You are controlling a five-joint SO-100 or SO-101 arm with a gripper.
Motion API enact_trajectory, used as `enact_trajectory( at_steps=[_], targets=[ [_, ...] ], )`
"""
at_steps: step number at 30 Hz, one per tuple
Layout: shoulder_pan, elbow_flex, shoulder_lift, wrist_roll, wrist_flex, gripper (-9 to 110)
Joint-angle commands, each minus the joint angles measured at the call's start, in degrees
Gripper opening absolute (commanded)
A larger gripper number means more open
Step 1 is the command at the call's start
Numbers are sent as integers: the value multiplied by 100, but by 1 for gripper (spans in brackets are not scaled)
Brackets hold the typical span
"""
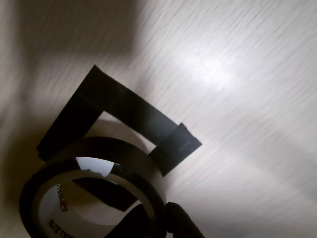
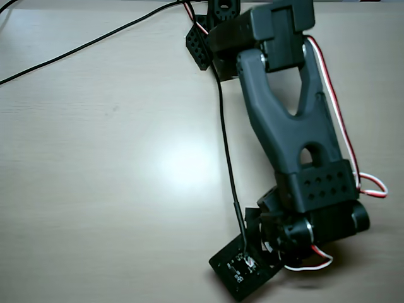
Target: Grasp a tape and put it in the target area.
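Observation:
In the wrist view the tape, a black ring with a pale inner core, fills the lower left, close to the camera and tilted. My gripper is shut on its wall: one dark fingertip sits outside the ring at the bottom edge, and the other shows dimly inside the hole. The target area, a square outline of black tape strips on the pale wooden table, lies right behind and under the roll, which overlaps its lower part. In the overhead view the arm hides the tape and the target.
The wrist camera board sticks out at the bottom of the overhead view. A black cable runs across the table's top left. The arm's base stands at the top edge. Bare wooden table spreads to the left.

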Motion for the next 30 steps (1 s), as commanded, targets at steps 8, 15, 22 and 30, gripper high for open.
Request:
enact_trajectory(
  at_steps=[8,15,22,30],
  targets=[
    [-18,-826,-492,-70,35,0],
    [35,-967,-782,-132,18,0],
    [149,-967,-923,-176,-26,4],
    [211,-1020,-984,-229,-35,9]
  ],
)
